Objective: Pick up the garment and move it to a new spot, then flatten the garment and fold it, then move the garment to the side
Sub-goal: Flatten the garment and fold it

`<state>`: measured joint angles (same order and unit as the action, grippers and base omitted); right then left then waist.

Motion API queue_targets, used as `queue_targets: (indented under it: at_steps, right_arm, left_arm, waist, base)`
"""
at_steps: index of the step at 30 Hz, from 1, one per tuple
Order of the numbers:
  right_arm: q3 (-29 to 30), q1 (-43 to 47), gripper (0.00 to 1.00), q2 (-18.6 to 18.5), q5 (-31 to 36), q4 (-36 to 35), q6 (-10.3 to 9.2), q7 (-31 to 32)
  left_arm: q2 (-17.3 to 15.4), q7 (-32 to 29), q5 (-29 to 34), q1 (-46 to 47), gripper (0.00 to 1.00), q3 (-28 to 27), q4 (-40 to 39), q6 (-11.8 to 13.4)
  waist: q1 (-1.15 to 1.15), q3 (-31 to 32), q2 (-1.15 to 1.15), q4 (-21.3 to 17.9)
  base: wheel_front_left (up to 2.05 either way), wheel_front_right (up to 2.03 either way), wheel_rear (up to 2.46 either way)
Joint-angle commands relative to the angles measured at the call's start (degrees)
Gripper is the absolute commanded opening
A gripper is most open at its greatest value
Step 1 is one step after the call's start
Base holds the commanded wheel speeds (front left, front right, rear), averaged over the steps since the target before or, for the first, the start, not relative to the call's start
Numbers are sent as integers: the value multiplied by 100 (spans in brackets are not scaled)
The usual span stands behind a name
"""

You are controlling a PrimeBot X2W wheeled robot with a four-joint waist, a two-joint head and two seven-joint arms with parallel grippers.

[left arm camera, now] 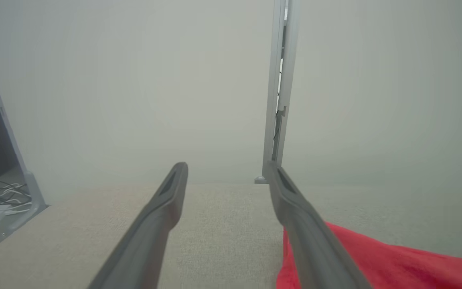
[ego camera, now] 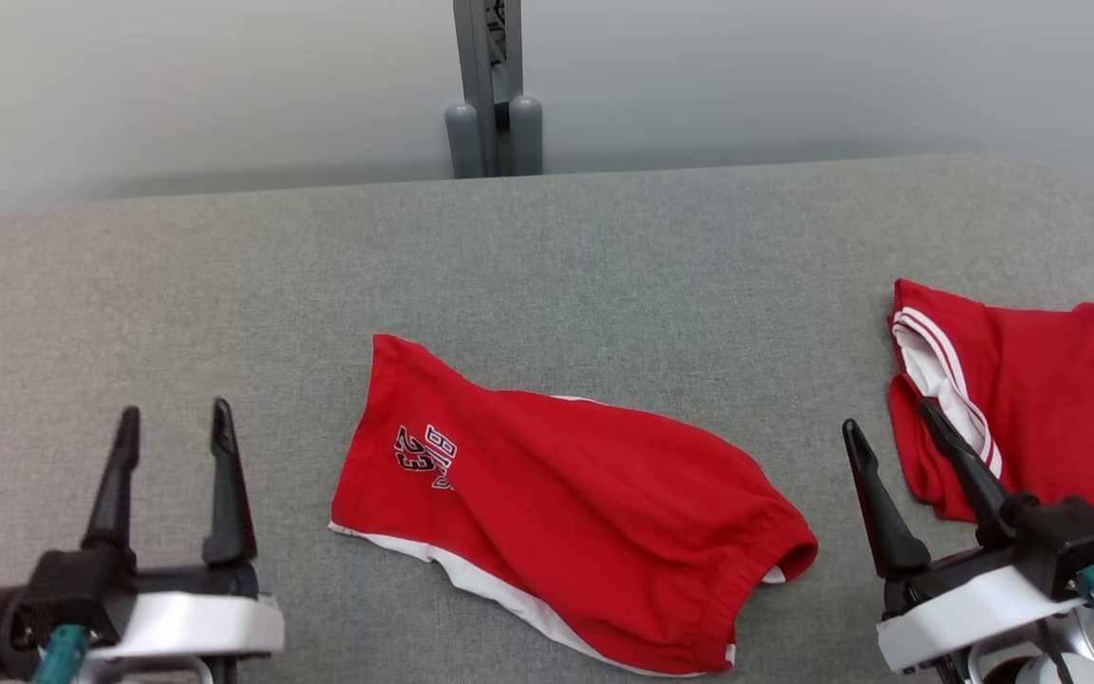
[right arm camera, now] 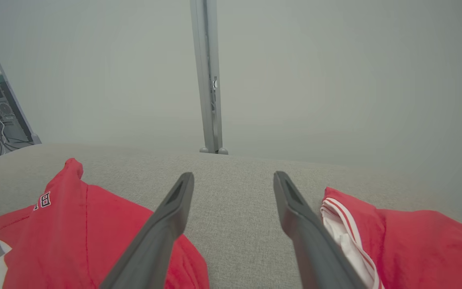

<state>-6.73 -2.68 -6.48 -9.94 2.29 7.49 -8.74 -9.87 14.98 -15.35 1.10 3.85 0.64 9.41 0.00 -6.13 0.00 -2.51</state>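
Garment (ego camera: 566, 513), red shorts with white trim, lies rumpled mid-way along the grey padded surface (ego camera: 604, 256) towards its near edge, with bare cloth open behind it. The left gripper (ego camera: 177, 410) and right gripper (ego camera: 889, 416) flank it, both spread wide and empty. A second red garment (ego camera: 1050, 408) sits folded at the right edge, cut off and partly behind the right gripper. A grey post (ego camera: 495, 85) stands beyond the far edge.
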Motion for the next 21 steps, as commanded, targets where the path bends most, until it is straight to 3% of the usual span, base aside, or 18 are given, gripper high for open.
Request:
queue_targets:
  at_steps: [1,14,21]
  right_arm:
    - [1,111,100,-58,40,-17,1,21]
    - [-55,447,100,-8,64,-36,1,164]
    - [-240,449,100,-177,-52,-53,1,346]
  left_arm:
    - [4,15,116,-171,100,53,-125,68]
    - [-11,-205,31,-612,100,268,-102,0]
    - [-57,-237,71,-495,100,308,-58,23]
  waist:
    - [0,87,0,21]
    - [0,416,0,-75]
    - [0,403,0,-96]
  base:
    - [0,0,0]
    - [0,0,0]
    - [0,0,0]
